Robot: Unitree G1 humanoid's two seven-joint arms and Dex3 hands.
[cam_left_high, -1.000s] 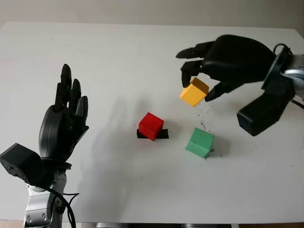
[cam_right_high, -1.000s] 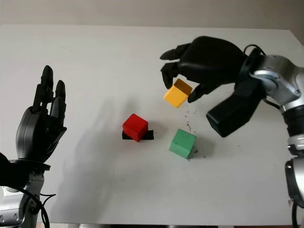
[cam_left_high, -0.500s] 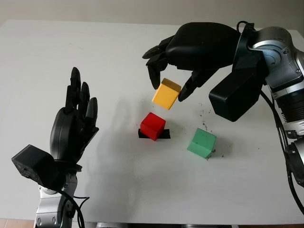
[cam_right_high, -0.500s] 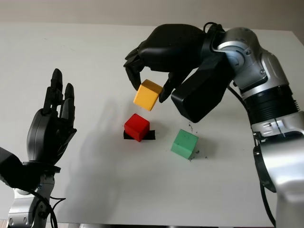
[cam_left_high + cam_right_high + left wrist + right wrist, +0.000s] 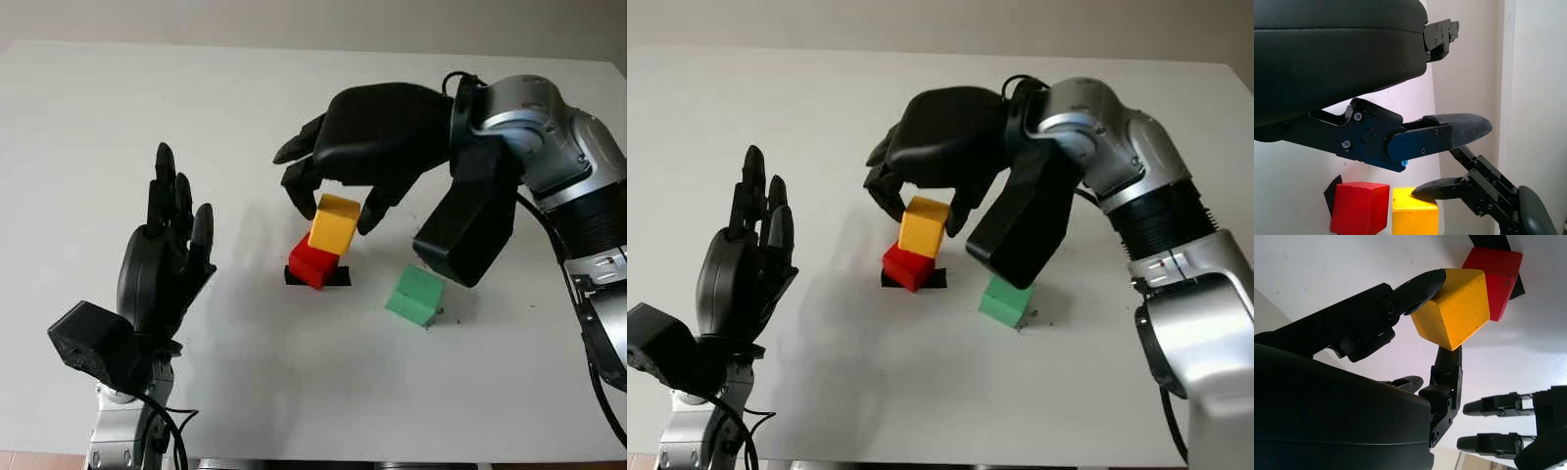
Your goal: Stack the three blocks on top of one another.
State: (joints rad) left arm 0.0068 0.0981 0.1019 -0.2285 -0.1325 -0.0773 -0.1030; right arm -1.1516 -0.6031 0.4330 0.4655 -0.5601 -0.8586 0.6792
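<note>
My right hand (image 5: 333, 210) is shut on the yellow block (image 5: 334, 225), pinching it between fingers and thumb. The yellow block hangs right over the red block (image 5: 310, 264), slightly tilted and offset; I cannot tell whether the two touch. The red block stands on a black tape mark (image 5: 339, 278) near the table's middle. In the right wrist view the yellow block (image 5: 1454, 306) overlaps the red block (image 5: 1496, 267). The green block (image 5: 415, 295) lies alone to the right, under the right forearm. My left hand (image 5: 168, 250) is open and raised at the left, apart from the blocks.
The white table (image 5: 147, 117) reaches to a far edge by the wall. Small dark specks (image 5: 438, 313) lie beside the green block. The right forearm (image 5: 557, 157) stretches over the table's right half.
The right hand carried the yellow block left, from the right of the table to just over the red block. The left hand drifted slightly rightward.
</note>
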